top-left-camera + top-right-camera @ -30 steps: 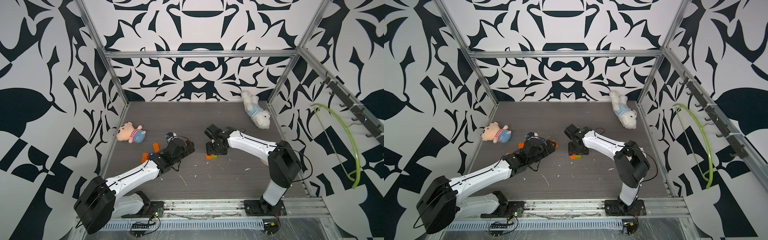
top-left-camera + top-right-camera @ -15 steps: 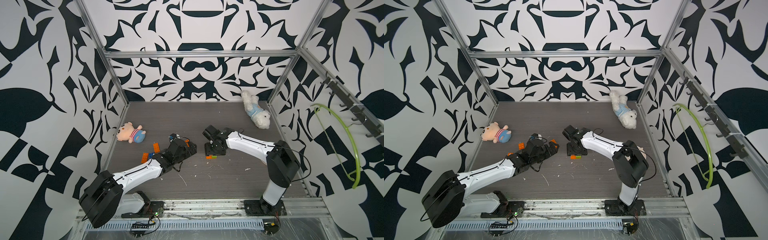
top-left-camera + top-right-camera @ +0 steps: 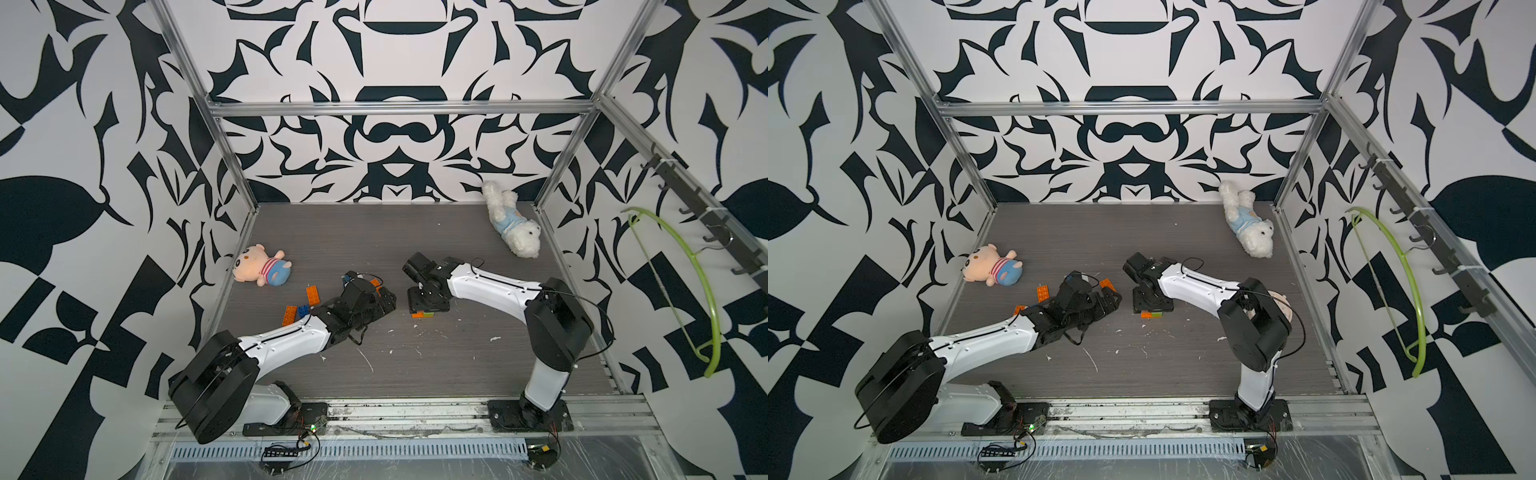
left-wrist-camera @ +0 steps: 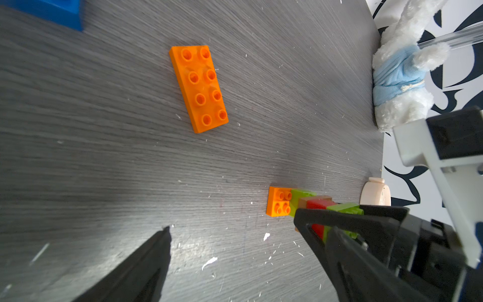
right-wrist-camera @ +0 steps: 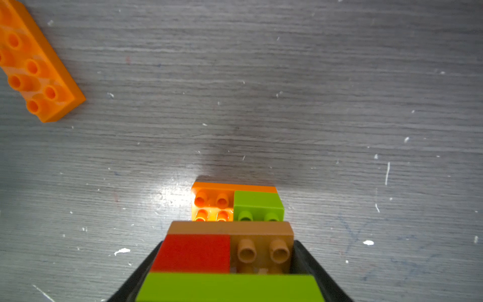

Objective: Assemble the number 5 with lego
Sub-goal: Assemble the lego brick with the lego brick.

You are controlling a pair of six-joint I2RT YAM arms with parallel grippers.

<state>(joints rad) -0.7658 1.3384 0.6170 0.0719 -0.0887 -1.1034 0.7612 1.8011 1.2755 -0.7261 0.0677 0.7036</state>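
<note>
1. Starting with the right wrist view: seeing the right gripper (image 5: 227, 261) pinched onto the lego stack (image 5: 235, 230) from both sides, down on the worktop (image 5: 261, 91) near the middle, slightly toward the right edge.
2. Counting colours on that stack: orange square lowest with studs showing, then lime green, tan, red, and more lime green nearest the camera. Cut off by the frame there, so no telling the whole shape.
3. Not getting much from both top views either: just an orange-and-green sliver poking out under the gripper body.
4. Seeing the left gripper (image 3: 382, 300) spread wide with nothing in it, parked just beside the stack on the left-edge side. Can't tell about contact with the worktop. In the left wrist view, one finger (image 4: 146, 266) blurred out, the other covering a chunk of the stack.
5. Spotting loose lego too: an orange oblong brick (image 4: 198, 89) lying flat, studs up, apart from the stack, and a blue brick (image 4: 52, 13) chopped off by the frame corner.
6. Finding a second orange oblong (image 3: 313, 296), a smaller orange piece (image 3: 289, 315) and a small blue piece (image 3: 303, 309) toward the left edge, tucked right against the left arm.
7. Also got a pig plush (image 3: 259, 268) by the left edge and a white plush dog (image 3: 513, 226) in the far right corner.
8. Noticing a peach rounded thing (image 4: 375, 194) by the right edge past the stack. Half hidden, no idea what.
</note>
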